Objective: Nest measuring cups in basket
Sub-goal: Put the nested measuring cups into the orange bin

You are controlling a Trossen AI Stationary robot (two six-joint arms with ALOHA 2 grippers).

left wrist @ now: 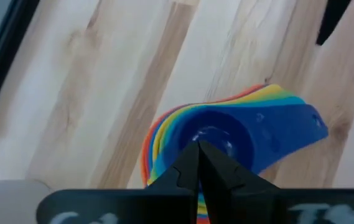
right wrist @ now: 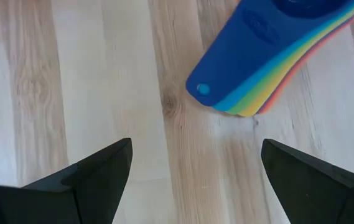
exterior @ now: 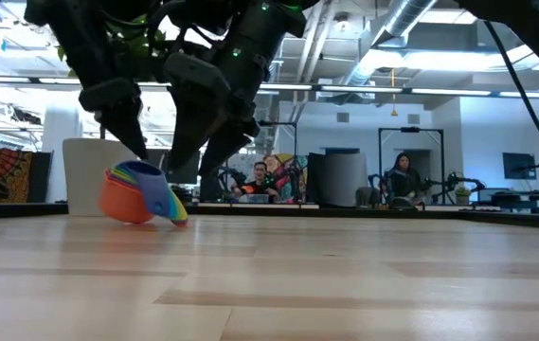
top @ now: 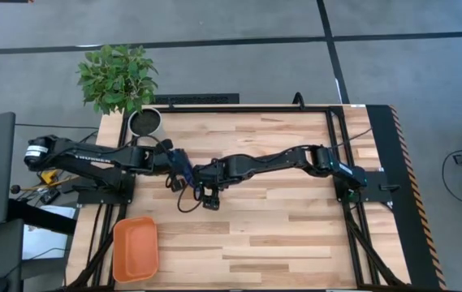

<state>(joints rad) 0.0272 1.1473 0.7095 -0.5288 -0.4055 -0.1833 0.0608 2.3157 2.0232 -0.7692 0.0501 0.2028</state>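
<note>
The measuring cups point(left wrist: 245, 134) sit nested in one rainbow stack with a dark blue cup on top. The stack lies tilted on the table point(exterior: 141, 194), with its orange bowl on the wood and its fanned handles point(right wrist: 257, 62) down at the table. My left gripper point(left wrist: 198, 146) is shut, with its tips above the top cup's bowl. My right gripper point(right wrist: 192, 165) is open and hovers just short of the handle ends, touching nothing. The orange basket point(top: 136, 247) lies at the near left corner, apart from both grippers. My left gripper has its shut fingertips point(left wrist: 189, 163) in the air above the bowl point(left wrist: 226, 134) of the topmost dark blue cup, coming from above at a slant. It pinches nothing that I can see. The stack stays on the table, tilted, its handles pointing away toward my right gripper.
A white plant pot point(top: 144, 122) with a green plant stands at the far left corner. Both arms meet over the table's left middle. Bare wood point(top: 295, 235) stretches along the near and right parts. People sit in the room beyond the far edge.
</note>
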